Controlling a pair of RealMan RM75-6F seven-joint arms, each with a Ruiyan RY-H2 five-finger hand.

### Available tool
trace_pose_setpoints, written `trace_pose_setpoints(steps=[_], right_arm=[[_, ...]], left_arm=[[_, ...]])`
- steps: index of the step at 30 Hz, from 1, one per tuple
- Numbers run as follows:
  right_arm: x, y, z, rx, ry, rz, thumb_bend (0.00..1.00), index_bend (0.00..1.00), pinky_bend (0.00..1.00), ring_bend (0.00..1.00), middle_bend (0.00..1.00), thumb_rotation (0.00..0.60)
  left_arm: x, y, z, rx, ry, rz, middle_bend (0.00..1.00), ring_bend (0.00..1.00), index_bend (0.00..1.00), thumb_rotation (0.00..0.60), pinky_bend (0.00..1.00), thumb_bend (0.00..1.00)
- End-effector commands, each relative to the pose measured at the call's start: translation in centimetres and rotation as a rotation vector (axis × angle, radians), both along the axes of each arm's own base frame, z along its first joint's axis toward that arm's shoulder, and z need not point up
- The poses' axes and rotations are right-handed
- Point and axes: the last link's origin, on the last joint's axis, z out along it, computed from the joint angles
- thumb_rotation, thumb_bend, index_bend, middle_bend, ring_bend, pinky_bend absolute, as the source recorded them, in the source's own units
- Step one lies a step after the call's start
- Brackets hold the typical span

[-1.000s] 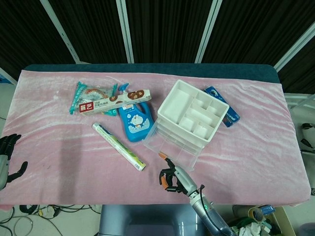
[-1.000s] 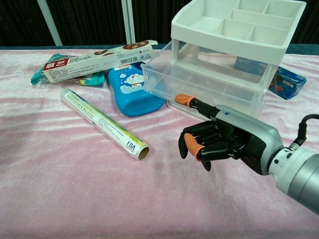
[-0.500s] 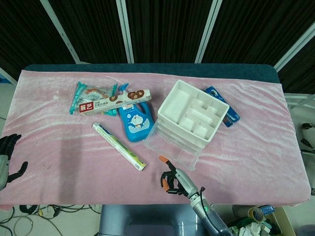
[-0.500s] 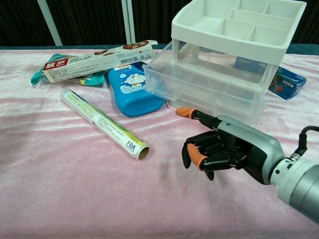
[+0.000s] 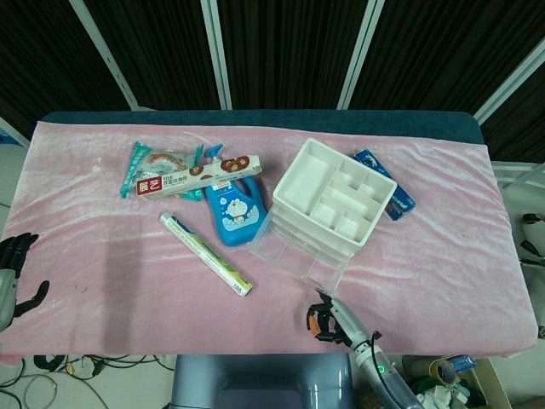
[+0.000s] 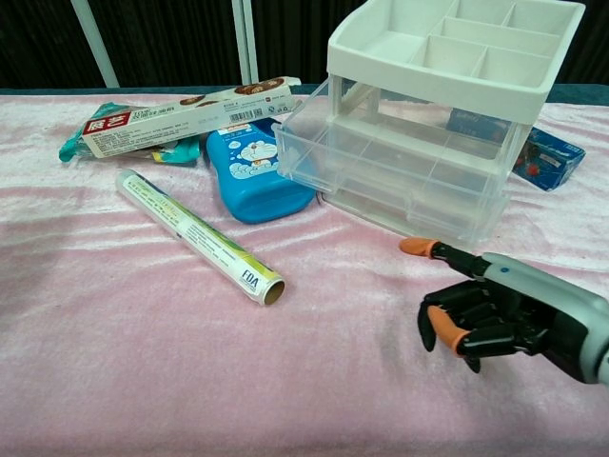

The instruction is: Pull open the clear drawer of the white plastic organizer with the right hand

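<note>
The white plastic organizer stands right of the table's middle. Its clear drawers face the near-left, and the upper one juts out past the white top tray. My right hand hovers near the front table edge, a short way in front of the drawers and apart from them. Most of its fingers are curled in, one orange-tipped finger points out, and it holds nothing. My left hand shows at the far left edge in the head view, with its fingers apart and nothing in it.
A blue cartoon bottle lies just left of the organizer. A long wrapped roll lies in front of it. A biscuit box and a teal packet lie behind. A blue packet sits behind the organizer.
My right hand has drawn back from the drawer front, moving right and toward the near table edge. The organizer and my left hand have stayed put.
</note>
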Motion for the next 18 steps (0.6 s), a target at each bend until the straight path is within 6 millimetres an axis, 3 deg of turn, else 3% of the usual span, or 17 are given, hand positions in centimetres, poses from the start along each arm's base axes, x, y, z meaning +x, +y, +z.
trace_pose_setpoints(steps=[1, 7, 10, 12, 14, 18], right_arm=[[-2.0, 0.6, 1.4, -0.011, 0.020, -0.020, 0.58, 0.00, 0.69, 0.74, 0.61, 0.600], [-5.9, -0.1, 5.5, -0.076, 0.104, -0.066, 0.58, 0.00, 0.69, 0.71, 0.59, 0.600], [-8.5, -1.3, 8.6, -0.140, 0.217, -0.065, 0.49, 0.00, 0.67, 0.67, 0.54, 0.600], [-10.5, -1.9, 11.3, -0.201, 0.342, -0.057, 0.40, 0.00, 0.61, 0.63, 0.49, 0.600], [-11.6, -2.1, 13.2, -0.242, 0.436, -0.054, 0.31, 0.00, 0.49, 0.54, 0.39, 0.600], [-13.7, -2.1, 17.1, -0.327, 0.666, -0.034, 0.25, 0.00, 0.32, 0.39, 0.24, 0.600]], left_arm=[[0.0, 0.0, 0.0, 0.001, 0.000, 0.000, 0.11, 0.08, 0.11, 0.600, 0.07, 0.32], [0.0, -0.1, 0.0, 0.002, -0.001, -0.001, 0.11, 0.08, 0.11, 0.600, 0.07, 0.32], [0.0, -0.1, 0.0, 0.000, -0.001, -0.001, 0.11, 0.08, 0.11, 0.600, 0.07, 0.32], [0.1, -0.1, 0.0, -0.001, 0.000, -0.002, 0.11, 0.08, 0.11, 0.600, 0.07, 0.32], [0.1, -0.1, 0.0, -0.002, 0.002, -0.004, 0.11, 0.08, 0.11, 0.600, 0.07, 0.32], [0.2, -0.1, -0.1, -0.003, 0.017, -0.009, 0.11, 0.08, 0.11, 0.600, 0.07, 0.32]])
